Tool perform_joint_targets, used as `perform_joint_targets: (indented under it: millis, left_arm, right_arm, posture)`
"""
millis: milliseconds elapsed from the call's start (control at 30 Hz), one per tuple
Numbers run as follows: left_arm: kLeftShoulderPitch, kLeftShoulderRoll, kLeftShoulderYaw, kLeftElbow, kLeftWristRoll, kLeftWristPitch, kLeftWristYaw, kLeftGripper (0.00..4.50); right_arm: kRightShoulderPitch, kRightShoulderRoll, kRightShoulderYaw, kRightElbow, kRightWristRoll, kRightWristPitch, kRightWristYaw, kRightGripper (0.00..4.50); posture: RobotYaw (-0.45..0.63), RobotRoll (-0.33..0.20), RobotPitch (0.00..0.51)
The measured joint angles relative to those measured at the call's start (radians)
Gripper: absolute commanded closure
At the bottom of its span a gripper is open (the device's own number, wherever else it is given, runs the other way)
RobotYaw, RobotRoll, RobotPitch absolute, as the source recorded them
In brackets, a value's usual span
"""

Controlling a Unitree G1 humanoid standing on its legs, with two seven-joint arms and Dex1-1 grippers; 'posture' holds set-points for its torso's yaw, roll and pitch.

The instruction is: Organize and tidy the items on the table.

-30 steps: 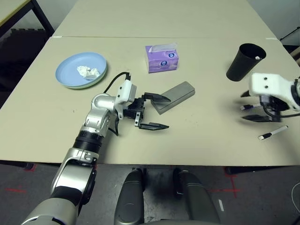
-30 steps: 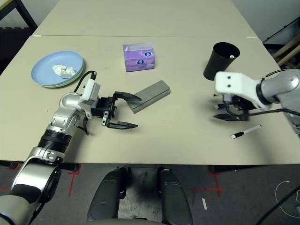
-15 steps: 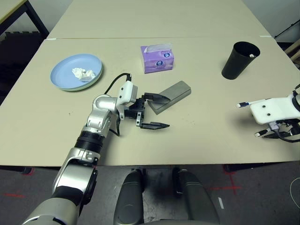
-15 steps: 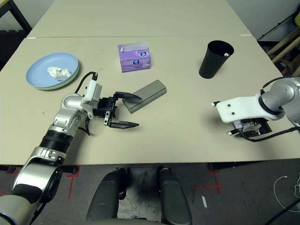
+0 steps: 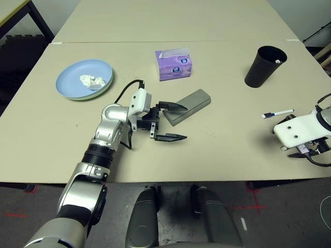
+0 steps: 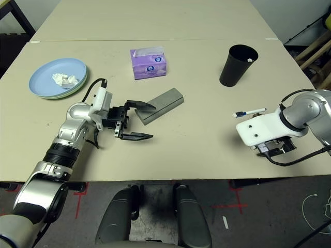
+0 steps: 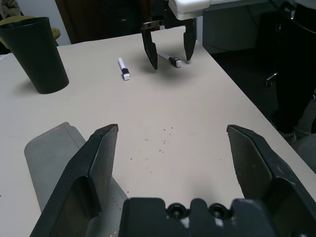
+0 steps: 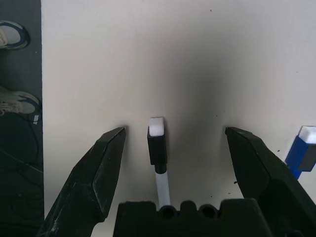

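While the left gripper (image 5: 168, 122) sits spread and empty just beside the grey glasses case (image 5: 187, 107), the coming move appears to turn on the right gripper (image 7: 168, 53), which is poised over a black-capped white marker (image 8: 157, 154) near the table's (image 5: 217, 77) front right edge.

Taking the black cup (image 5: 263, 66) as the landmark: this marker lies well toward the robot from the cup and slightly to the robot's right. A second, blue-capped marker (image 5: 277, 113) lies between the cup and the right gripper, apart from both.

In the right wrist view, the black-capped marker sits between the two parted fingers, its long axis running along the direction the fingers point, capped end leading. The fingers (image 8: 94, 173) stand clear of it on either side; nothing is held. The marker rests flat on the table.

Judgement: the right arm is far nearer to both markers than the left. The fingers straddle the marker across its narrow width, which suits a closing pinch once the fingertips are at the tabletop. The cup, a probable receptacle, stands well apart beyond the blue-capped marker.
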Motion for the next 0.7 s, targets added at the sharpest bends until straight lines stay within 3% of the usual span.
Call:
perform_joint_targets:
  millis: [267,300,367,667,700]
  left_arm:
    - [0.0,0.002,0.0,0.0,0.002,0.001,0.01,0.01]
    - [0.0,0.002,0.0,0.0,0.003,0.001,0.01,0.0]
    - [0.0,0.002,0.0,0.0,0.004,0.001,0.011,0.0]
    - [0.0,0.002,0.0,0.0,0.008,0.001,0.012,0.0]
    - [0.0,0.003,0.0,0.0,0.008,0.001,0.013,0.0]
  right_arm:
    - [0.0,0.0,0.0,0.013,-0.05,-0.015,-0.004,0.0]
    - [0.0,0.001,0.0,0.013,-0.059,-0.016,-0.006,0.18]
    - [0.0,0.004,0.0,0.014,-0.071,-0.016,-0.009,0.61]
    - [0.0,0.014,0.001,0.009,-0.081,-0.009,0.002,4.08]
    - [0.0,0.016,0.0,0.002,-0.077,0.003,0.01,4.18]
  posture:
    - [0.07,0.0,0.213]
    - [0.07,0.0,0.213]
    - [0.07,0.0,0.213]
    - [0.07,0.0,0.21]
    - [0.07,0.0,0.21]
